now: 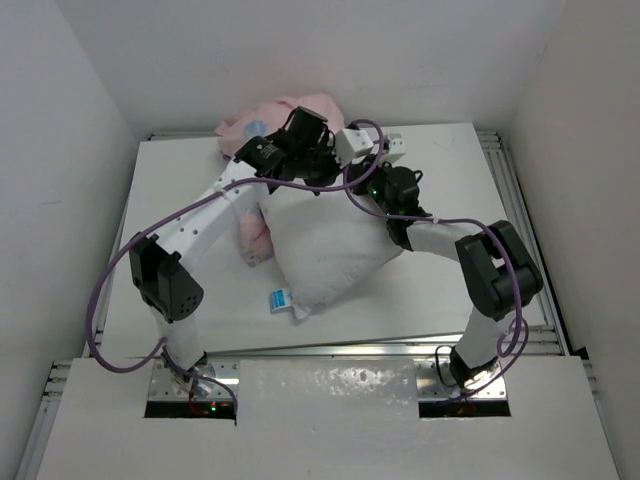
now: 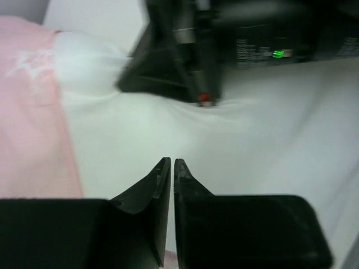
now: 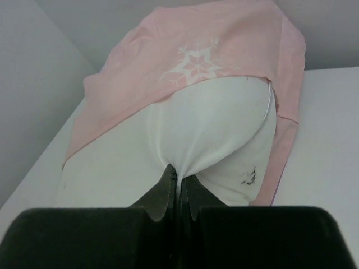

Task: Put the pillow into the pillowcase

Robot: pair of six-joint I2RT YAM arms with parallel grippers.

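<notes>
The white pillow lies slantwise mid-table, its blue-and-white tag at the near corner. Its far end is tucked under the pale pink pillowcase, whose snowflake print shows in the right wrist view. My right gripper is shut on a pinched fold of the pillow just outside the case's opening. My left gripper hovers over the pillow with its jaws together and nothing showing between the tips; the pillowcase lies to its left. In the top view both grippers meet near the pillow's far end, left and right.
A fold of pink cloth sticks out at the pillow's left side. White walls close in the table at the back and both sides. The right arm's body crosses just ahead of my left fingers.
</notes>
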